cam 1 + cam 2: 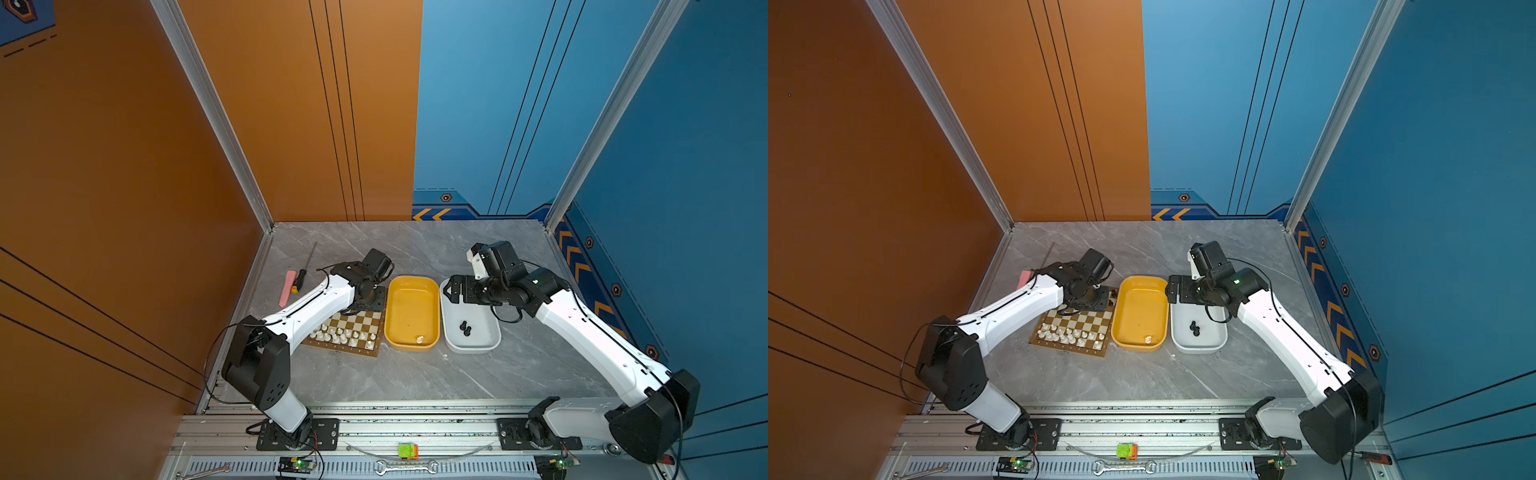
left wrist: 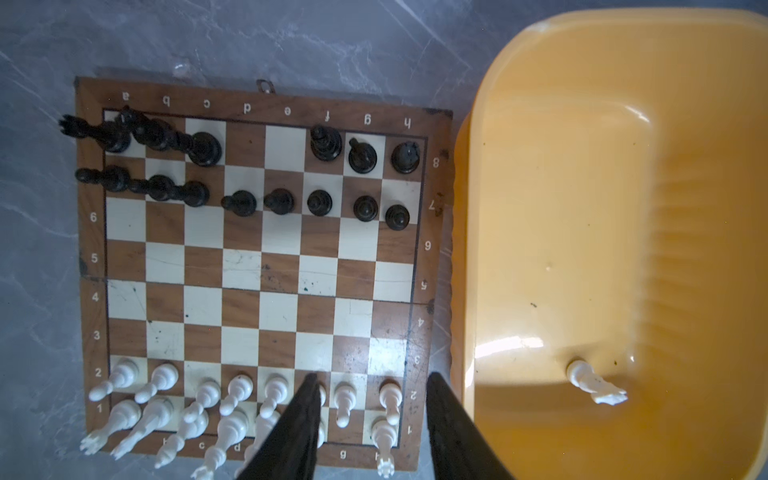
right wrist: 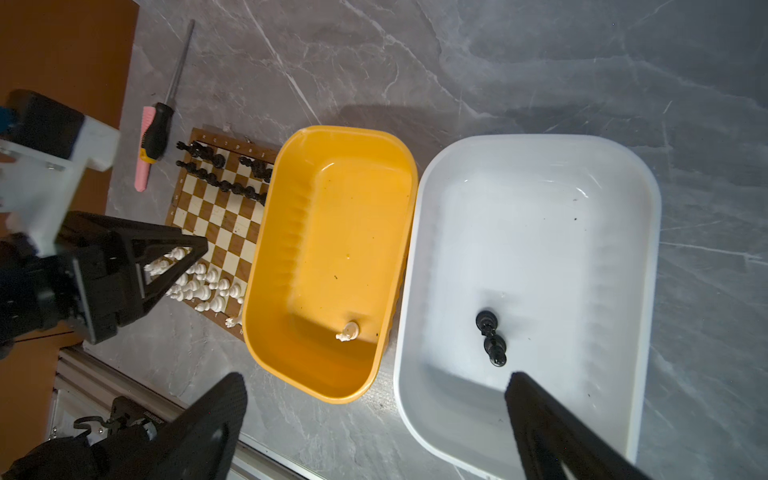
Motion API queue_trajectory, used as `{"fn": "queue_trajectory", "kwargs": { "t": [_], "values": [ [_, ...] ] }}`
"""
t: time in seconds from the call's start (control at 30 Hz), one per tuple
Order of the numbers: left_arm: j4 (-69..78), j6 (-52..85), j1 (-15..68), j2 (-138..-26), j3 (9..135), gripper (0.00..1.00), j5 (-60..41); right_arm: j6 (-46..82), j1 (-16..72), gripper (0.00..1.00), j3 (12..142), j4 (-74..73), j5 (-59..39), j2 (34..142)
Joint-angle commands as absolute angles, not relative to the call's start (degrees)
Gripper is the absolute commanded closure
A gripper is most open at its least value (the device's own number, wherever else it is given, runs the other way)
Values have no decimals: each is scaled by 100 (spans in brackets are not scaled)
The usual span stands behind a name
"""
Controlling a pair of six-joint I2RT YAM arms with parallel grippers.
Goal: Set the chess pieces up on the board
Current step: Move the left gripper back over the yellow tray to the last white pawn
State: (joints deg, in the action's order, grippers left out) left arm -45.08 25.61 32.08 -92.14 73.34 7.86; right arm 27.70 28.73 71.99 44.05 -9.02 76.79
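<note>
On the surface (image 1: 415, 374) the board (image 2: 257, 266) sat just beside the yellow tub (image 2: 582, 166). The left jaws stood part open and empty above the board, clear of the pieces (image 2: 237, 387). The right jaws gaped wide, holding nothing, over two black pieces (image 3: 486, 321) in the white tub (image 3: 540, 187).

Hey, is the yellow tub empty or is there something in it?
Not empty. One white chess piece sits in the yellow tub, near an end wall; nothing else is inside.
</note>
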Motion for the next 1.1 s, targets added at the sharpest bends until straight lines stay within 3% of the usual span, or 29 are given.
{"fn": "queue_trajectory", "kwargs": {
  "t": [0.0,0.17,0.5,0.7,1.07],
  "values": [
    [-4080,2161,3177,-9219,7467,57,362,2563,2733,0,7380,4095,-897,7983],
    [-3519,2072,3134,-9332,7376,56,-243,2463,2499,0,7597,3955,-892,8547],
    [-3972,1593,3146,-9647,8114,57,-1216,2636,2329,0,8695,4362,-814,9521],
    [-4306,1054,3496,-9506,7966,56,-1526,2618,2329,0,8113,4168,-666,9089],
    [-4223,1153,4445,-9872,7838,57,-1006,2441,2155,0,7542,4192,-813,8318]
  ]
}}
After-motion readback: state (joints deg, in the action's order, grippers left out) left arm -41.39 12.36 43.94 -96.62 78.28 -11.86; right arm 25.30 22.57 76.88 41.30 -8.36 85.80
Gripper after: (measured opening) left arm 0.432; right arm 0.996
